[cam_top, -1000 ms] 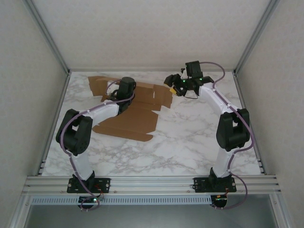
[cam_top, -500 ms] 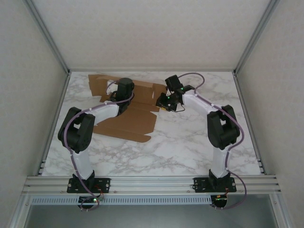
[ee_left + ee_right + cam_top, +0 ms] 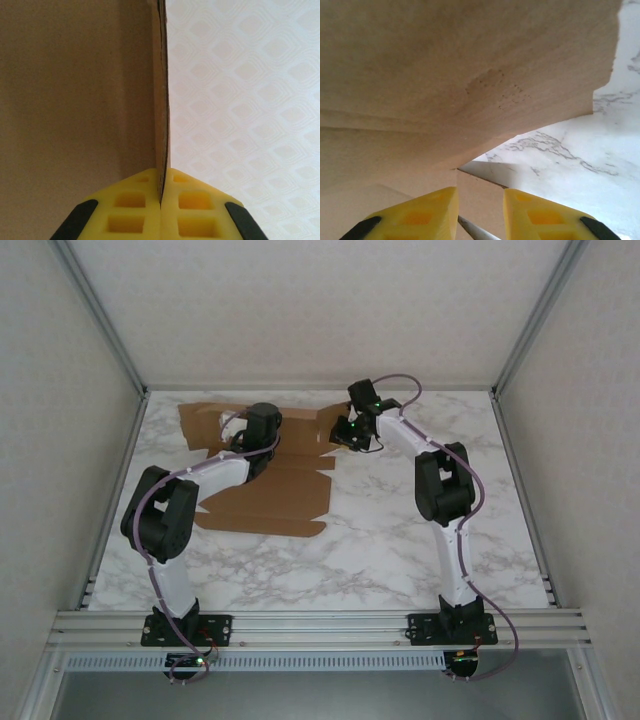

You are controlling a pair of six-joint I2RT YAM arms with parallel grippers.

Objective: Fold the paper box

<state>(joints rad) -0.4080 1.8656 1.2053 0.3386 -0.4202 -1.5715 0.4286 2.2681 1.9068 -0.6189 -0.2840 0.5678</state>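
Note:
The paper box (image 3: pixel 270 495) is a flat brown cardboard sheet lying on the left half of the marble table. My left gripper (image 3: pixel 232 426) is at its far left part, and a panel there stands raised. In the left wrist view the yellow fingers (image 3: pixel 135 205) are shut on the thin cardboard edge (image 3: pixel 161 100), which runs straight up from my left gripper (image 3: pixel 161 189). My right gripper (image 3: pixel 338 433) is at the sheet's far right flap. In the right wrist view the lifted flap (image 3: pixel 470 75) arches over my right gripper (image 3: pixel 480 206), whose jaws stand apart above flat cardboard.
White marble tabletop (image 3: pixel 400 530) stretches to the right of and in front of the sheet. Patterned walls and aluminium frame posts (image 3: pixel 100 320) enclose the table on three sides. Both arm bases sit on the near rail (image 3: pixel 320 625).
My right arm came down at the sheet's right flap, and its jaws narrowed. The flap now stands lifted. The sheet shifted slightly left.

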